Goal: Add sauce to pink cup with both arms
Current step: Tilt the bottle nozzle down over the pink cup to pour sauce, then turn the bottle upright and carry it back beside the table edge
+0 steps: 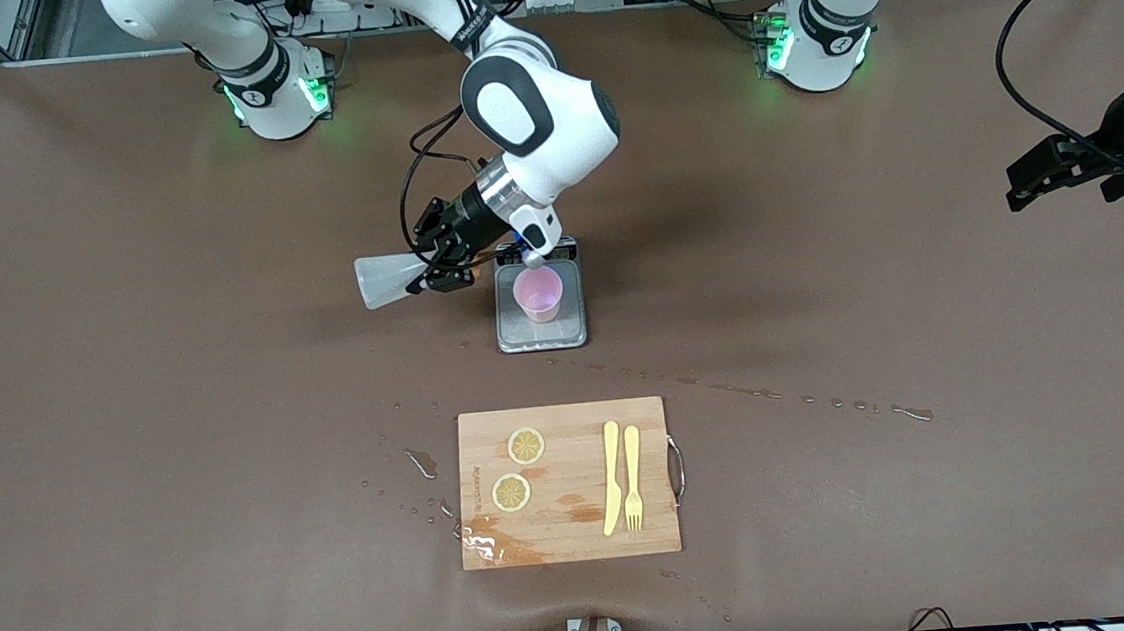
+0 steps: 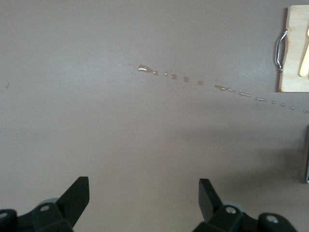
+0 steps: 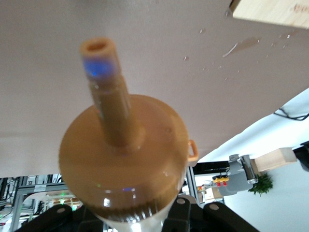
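Counter: brown mat carrying everything; a trail of liquid droplets runs across it toward the left arm's end, which suggests earlier spilling.
Cutting board: wooden, with a metal handle, nearer the front camera than the scale; two lemon slices, a pale knife and fork lie on it, and a wet patch sits at its near corner.
Scale: grey plate near the counter's middle, probably there to weigh what is poured.
Sauce: squeeze bottle with a translucent greyish-white body, tipped almost level in the air, base pointing toward the right arm's end of the counter; the right wrist view shows its orange cap and open nozzle tip. I judge the tilt is meant to bring the nozzle over the cup.
Pink cup: pale pink tumbler standing upright on the scale plate, round rim open upward, contents not readable.
Right hand: pinching the sauce bottle around its neck end, just beside the cup and over the scale's edge.
Left hand: fingers spread wide, empty, waiting above bare counter at the left arm's end, well apart from the cup.
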Tool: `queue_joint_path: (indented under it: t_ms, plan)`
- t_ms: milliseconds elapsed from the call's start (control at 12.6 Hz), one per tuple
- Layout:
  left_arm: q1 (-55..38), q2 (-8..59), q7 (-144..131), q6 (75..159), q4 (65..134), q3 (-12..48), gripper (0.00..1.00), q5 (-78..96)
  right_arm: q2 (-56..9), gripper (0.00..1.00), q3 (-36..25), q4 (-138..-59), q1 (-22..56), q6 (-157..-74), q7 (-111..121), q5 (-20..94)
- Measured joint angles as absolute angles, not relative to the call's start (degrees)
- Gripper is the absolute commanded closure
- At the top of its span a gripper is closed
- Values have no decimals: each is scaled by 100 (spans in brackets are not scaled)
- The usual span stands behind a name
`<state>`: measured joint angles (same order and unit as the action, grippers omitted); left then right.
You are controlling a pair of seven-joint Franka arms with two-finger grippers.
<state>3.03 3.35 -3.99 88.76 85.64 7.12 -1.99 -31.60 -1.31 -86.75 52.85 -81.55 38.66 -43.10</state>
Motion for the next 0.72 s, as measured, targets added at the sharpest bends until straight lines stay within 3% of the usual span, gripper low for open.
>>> queue_joint_path:
  t_ms: [238,715]
  plan:
    - [304,348,-399,8882,8568,712,0,-199,-3081,100,-226,-8436,4855,-8122,3844,-3951]
    - [305,355,-399,8943,8610,712,0,-199,-2411,100,-265,-8276,3146,-8182,3891,-2327]
